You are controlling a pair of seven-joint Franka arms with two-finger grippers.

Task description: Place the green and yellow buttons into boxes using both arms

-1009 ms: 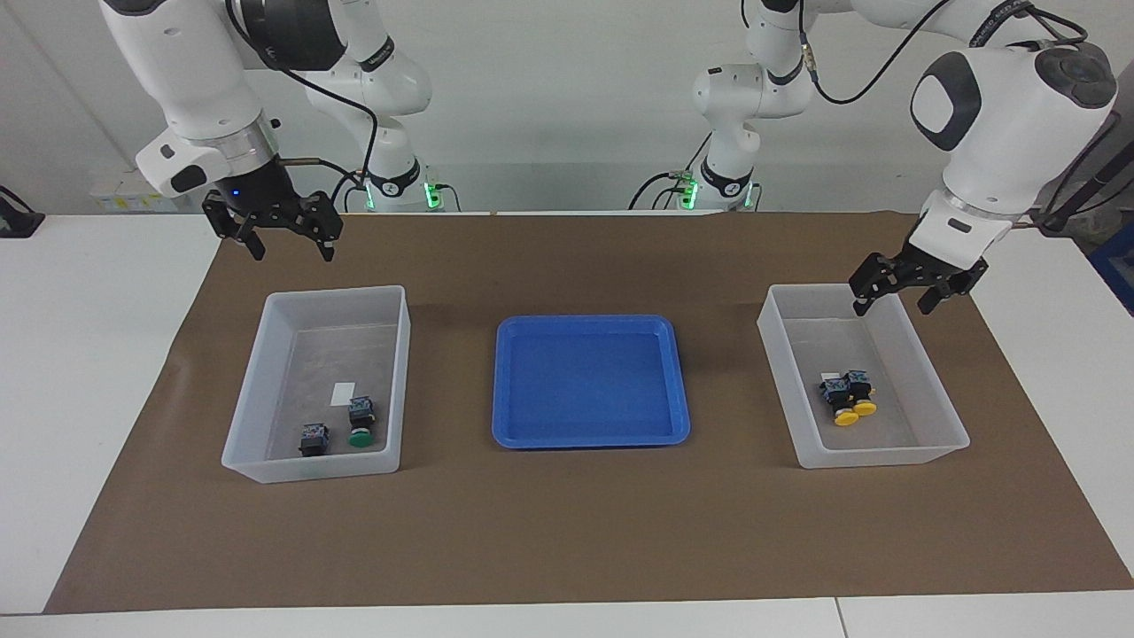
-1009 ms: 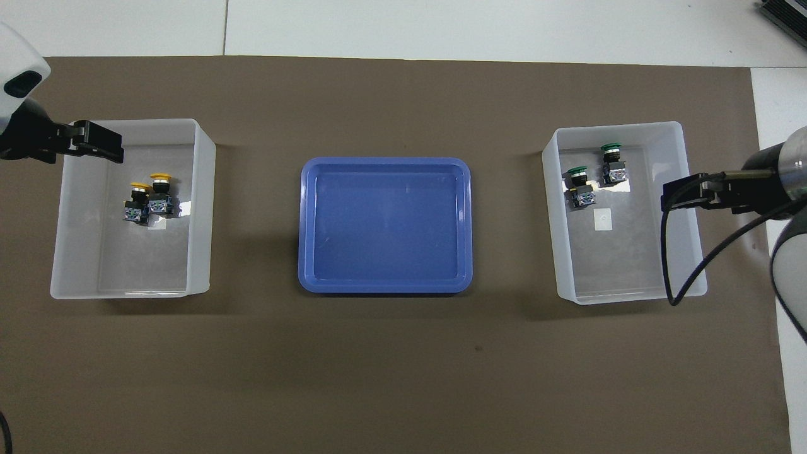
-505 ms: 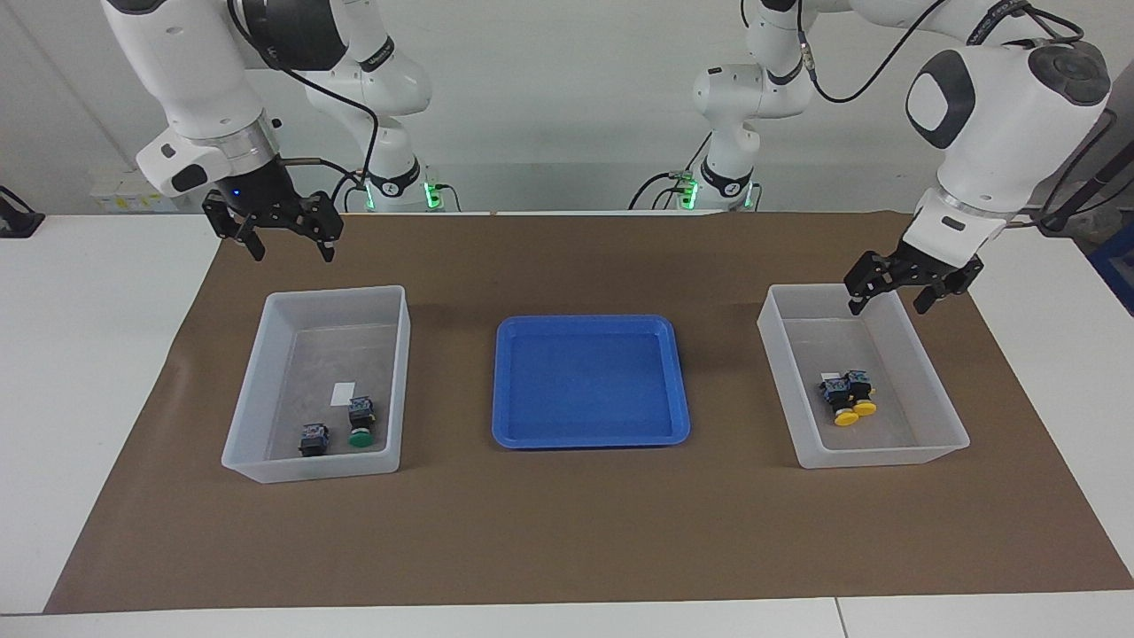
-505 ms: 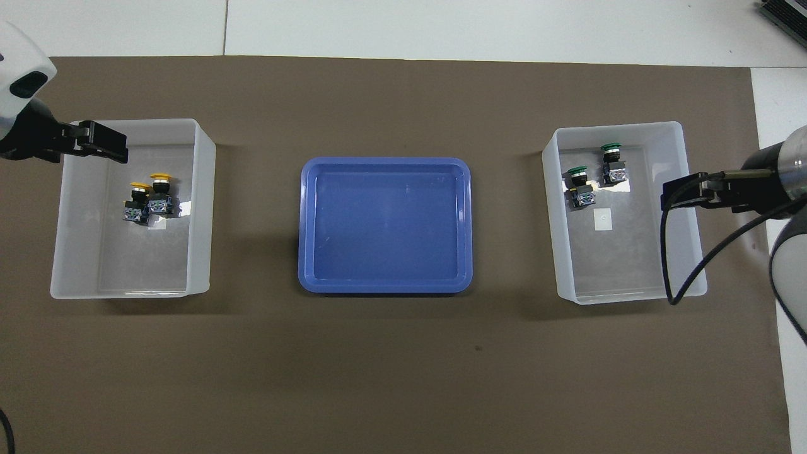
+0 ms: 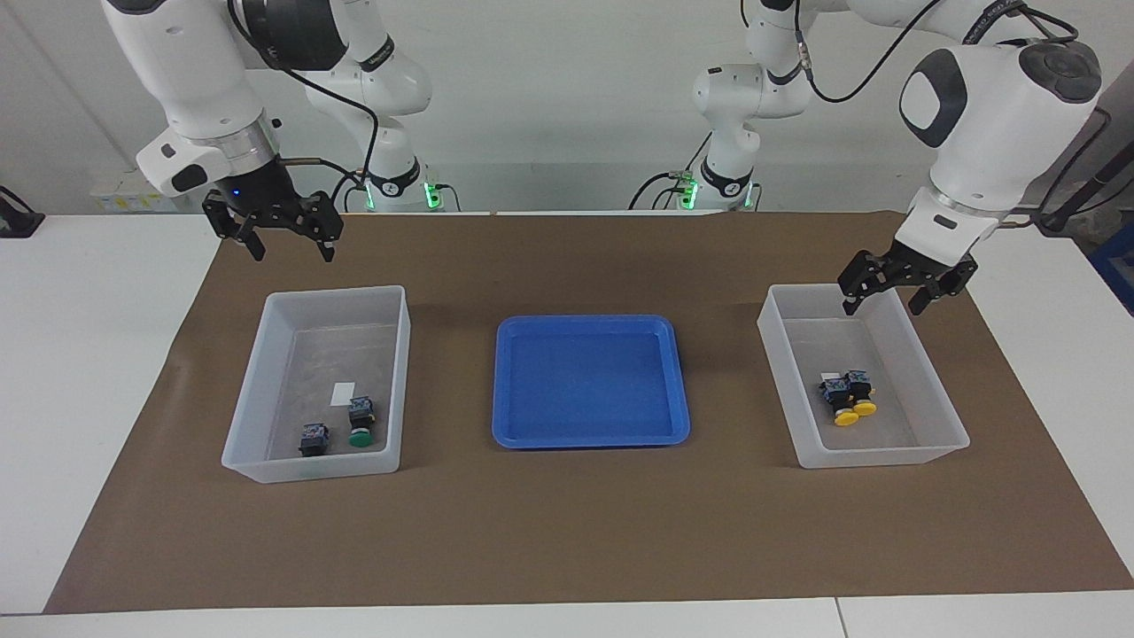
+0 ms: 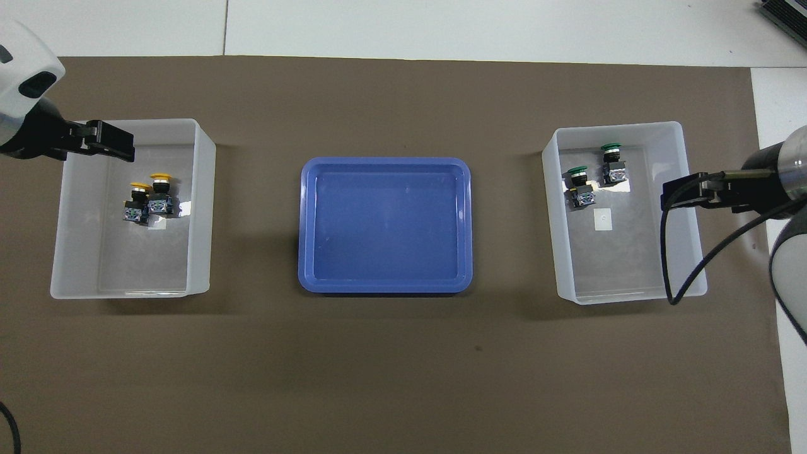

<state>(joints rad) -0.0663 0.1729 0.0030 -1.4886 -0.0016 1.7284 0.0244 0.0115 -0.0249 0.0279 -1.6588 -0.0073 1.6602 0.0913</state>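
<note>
Two yellow buttons [image 5: 848, 399] lie side by side in the box [image 5: 886, 456] at the left arm's end; they also show in the overhead view [image 6: 151, 197], in that box [image 6: 200, 221]. Two green buttons [image 5: 341, 430] lie in the box [image 5: 310, 462] at the right arm's end, and in the overhead view [image 6: 592, 178] in that box [image 6: 630, 296]. My left gripper [image 5: 881, 304] is open and empty, raised over its box's outer rim [image 6: 112, 140]. My right gripper [image 5: 291, 252] is open and empty, raised over its box's outer wall [image 6: 678, 194].
A shallow blue tray [image 5: 589, 381] stands between the two boxes with nothing in it; it also shows in the overhead view [image 6: 384, 224]. A brown mat [image 5: 567, 532] covers the table under everything. The right arm's black cable [image 6: 668, 277] hangs over its box.
My left gripper has shifted a little toward the middle of the table, over its box's rim. The right gripper and the buttons have not moved.
</note>
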